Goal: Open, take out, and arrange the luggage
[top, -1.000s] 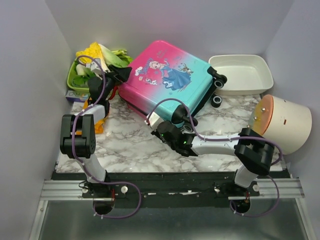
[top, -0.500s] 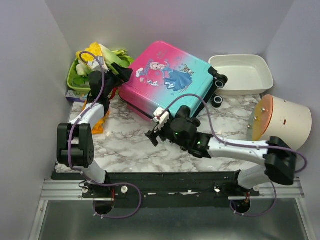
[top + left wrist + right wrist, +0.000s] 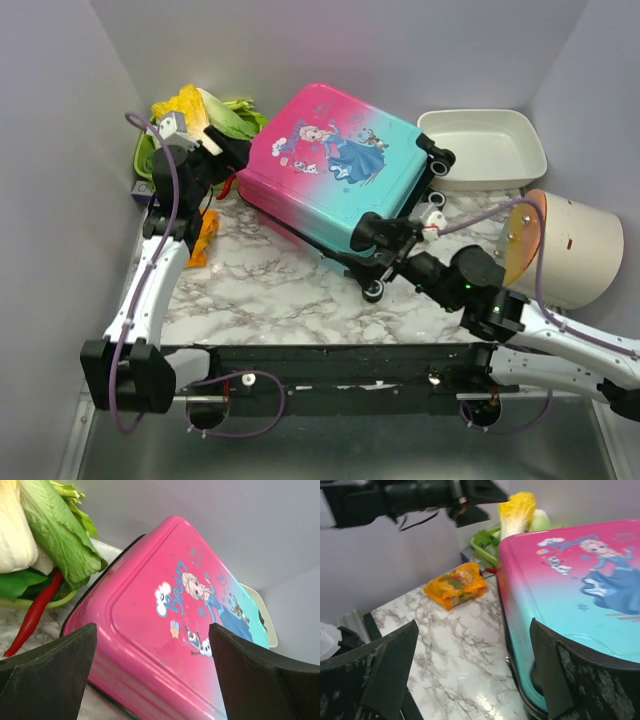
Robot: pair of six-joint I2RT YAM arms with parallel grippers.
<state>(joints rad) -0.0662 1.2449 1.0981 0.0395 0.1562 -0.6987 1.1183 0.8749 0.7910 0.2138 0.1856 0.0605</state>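
Observation:
The luggage (image 3: pixel 335 165) lies shut on the marble table, pink-to-teal shell and princess print facing up. My left gripper (image 3: pixel 225 155) stands open at its pink left end, and in the left wrist view the pink shell (image 3: pixel 165 615) fills the gap between the spread fingers of that gripper (image 3: pixel 152 645). My right gripper (image 3: pixel 378 240) is open at the near teal corner by a black wheel (image 3: pixel 373 290). The right wrist view shows the teal edge (image 3: pixel 580 580) against the right finger, with bare marble between the jaws of the right gripper (image 3: pixel 474 630).
A green basket of leafy vegetables (image 3: pixel 160 160) stands at the back left, an orange snack packet (image 3: pixel 205 235) in front of it. A white tray (image 3: pixel 485 150) sits at the back right. A white cylinder with an orange lid (image 3: pixel 570 245) lies at the right.
My right gripper has opened and the right arm has swung from the luggage's near front edge to its teal corner. The left arm has stretched out while its gripper stayed at the pink end.

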